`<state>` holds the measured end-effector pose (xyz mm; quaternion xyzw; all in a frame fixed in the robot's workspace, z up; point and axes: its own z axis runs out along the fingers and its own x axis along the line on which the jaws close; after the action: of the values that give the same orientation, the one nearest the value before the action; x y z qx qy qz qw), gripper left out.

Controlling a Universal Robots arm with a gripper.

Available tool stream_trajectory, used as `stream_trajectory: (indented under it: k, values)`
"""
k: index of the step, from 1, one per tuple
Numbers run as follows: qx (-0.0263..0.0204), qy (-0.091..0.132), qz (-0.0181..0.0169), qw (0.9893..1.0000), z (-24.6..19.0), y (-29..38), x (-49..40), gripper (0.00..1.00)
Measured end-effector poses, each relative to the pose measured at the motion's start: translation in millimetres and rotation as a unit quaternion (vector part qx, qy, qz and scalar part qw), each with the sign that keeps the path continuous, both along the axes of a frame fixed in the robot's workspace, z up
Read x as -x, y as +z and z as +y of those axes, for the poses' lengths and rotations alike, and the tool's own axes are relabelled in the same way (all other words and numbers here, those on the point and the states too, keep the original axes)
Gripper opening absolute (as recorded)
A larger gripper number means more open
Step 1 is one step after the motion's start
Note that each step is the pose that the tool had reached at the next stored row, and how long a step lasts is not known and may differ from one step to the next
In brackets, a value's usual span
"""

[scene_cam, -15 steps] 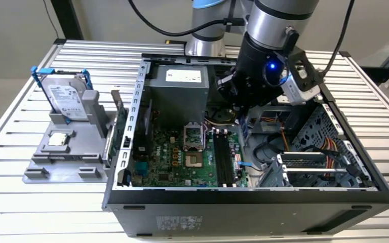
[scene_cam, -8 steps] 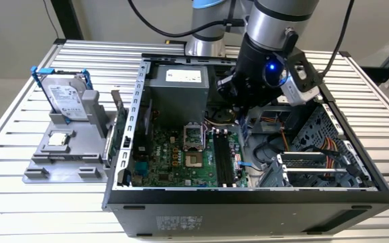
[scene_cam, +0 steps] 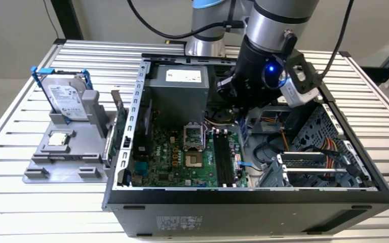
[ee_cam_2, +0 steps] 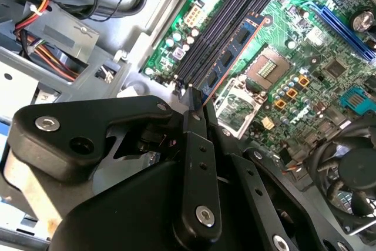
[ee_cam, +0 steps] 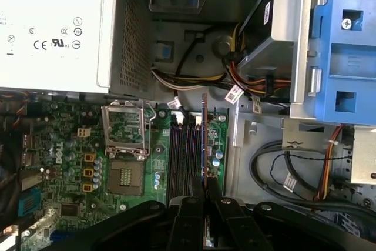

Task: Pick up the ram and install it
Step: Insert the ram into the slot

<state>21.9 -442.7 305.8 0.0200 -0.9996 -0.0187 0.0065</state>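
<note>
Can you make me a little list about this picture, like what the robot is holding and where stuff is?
holding: the end effector is shut on the ram
ram position: on edge, above the black memory slots
computer case: open, motherboard visible
processor socket: empty, beside the slots
hard drive: upright in a grey holder, at the exterior view's left

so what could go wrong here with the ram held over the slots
1. The ram hangs edge-on in the gripper above the black memory slots; slightly off line, it could land between slots.
2. Pressed down tilted, it might seat at one end.
3. Bundled cables lie close beside the slots and could snag the gripper.
</note>
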Motion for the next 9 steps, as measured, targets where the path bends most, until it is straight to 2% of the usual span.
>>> stream_trajectory:
  k: [9]
  values:
    - [0.0,0.0,0.0,1.0,0.0,-3.1,0.0,0.0]
